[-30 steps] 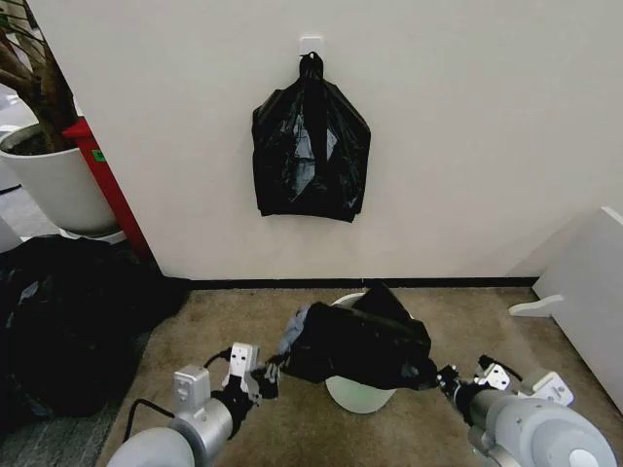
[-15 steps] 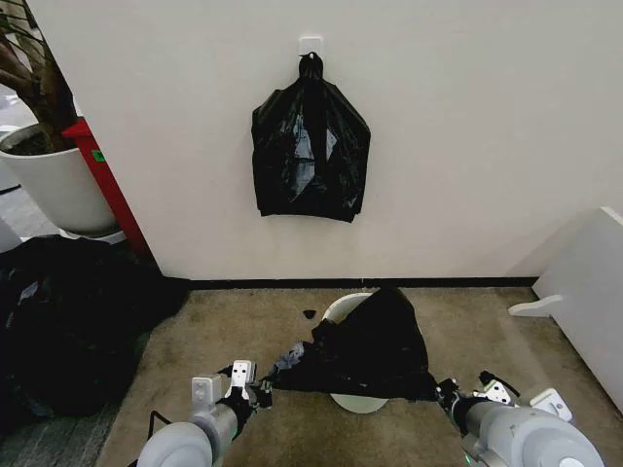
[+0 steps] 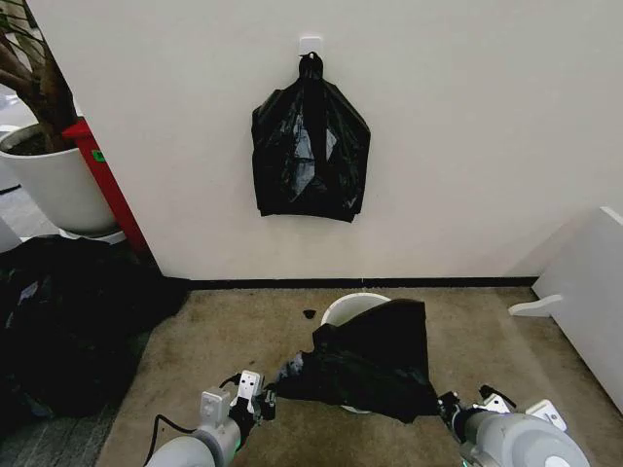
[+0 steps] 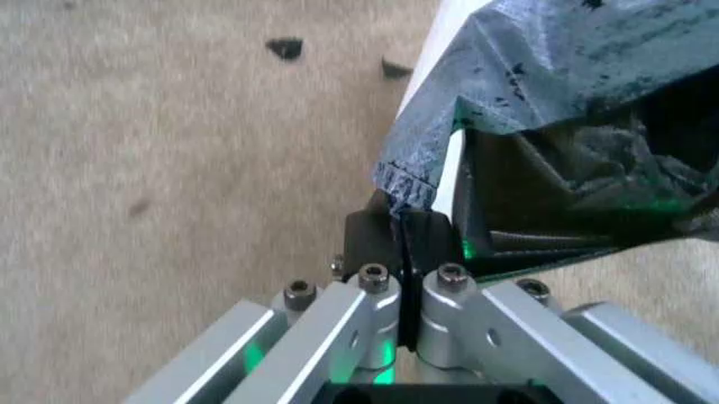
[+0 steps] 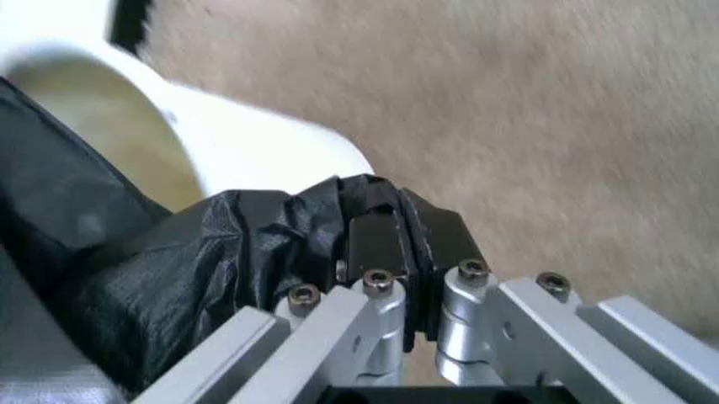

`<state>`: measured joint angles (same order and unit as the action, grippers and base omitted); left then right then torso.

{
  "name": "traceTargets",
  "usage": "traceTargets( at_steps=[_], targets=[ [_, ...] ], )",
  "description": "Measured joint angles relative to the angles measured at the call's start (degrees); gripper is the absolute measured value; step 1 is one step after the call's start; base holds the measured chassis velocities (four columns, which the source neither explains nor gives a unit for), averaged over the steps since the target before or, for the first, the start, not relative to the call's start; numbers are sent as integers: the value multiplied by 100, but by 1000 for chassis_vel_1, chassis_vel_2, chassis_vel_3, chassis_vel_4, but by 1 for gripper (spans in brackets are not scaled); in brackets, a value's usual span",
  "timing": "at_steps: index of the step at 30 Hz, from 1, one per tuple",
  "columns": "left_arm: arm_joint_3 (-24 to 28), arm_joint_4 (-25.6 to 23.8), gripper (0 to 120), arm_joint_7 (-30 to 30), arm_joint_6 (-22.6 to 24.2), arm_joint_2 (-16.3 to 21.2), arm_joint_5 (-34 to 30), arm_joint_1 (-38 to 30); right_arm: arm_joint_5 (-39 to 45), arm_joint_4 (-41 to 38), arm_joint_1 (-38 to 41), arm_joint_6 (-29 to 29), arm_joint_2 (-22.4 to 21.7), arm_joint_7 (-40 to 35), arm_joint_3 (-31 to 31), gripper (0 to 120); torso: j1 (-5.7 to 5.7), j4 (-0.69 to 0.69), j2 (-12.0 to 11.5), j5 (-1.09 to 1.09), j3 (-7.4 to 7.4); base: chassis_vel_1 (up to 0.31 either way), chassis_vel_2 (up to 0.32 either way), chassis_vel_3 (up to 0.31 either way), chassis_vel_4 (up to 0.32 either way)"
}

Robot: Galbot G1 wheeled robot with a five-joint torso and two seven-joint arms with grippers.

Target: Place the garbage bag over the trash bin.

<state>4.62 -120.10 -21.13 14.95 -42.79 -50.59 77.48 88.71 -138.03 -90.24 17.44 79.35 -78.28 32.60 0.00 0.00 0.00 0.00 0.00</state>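
Item: garbage bag [image 3: 375,360], held stretched across trash bin [image 3: 343,309], lower centre of the head view.

My left gripper [image 3: 261,400], at lower left, has its fingers pressed together on one corner of the bag's edge; my right gripper [image 3: 445,405], at lower right, pinches the opposite corner in the same way. I hold the two apart so the film stays taut, probably to keep the mouth wide enough for the rim. The bag drapes over the bin's near side; the far rim is bare.
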Motion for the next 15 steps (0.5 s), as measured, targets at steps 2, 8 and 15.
traceTargets(
  at_steps=[2,8,15],
  targets=[
    [0,12,0,10,-7,-9,3,-32,3,14,48,5,-14,6,28,0,0,0,0,0,0,0,0,0,0],
    [-35,255,0,76,-21,-123,-115,-417,91,441,674,103,-248,38,170,0,0,1,0,0,0,0,0,0,0],
    [197,619,0,74,64,-385,-284,-823,95,1078,859,229,-311,176,135,0,0,0,0,2,1,0,0,0,0]
  ],
)
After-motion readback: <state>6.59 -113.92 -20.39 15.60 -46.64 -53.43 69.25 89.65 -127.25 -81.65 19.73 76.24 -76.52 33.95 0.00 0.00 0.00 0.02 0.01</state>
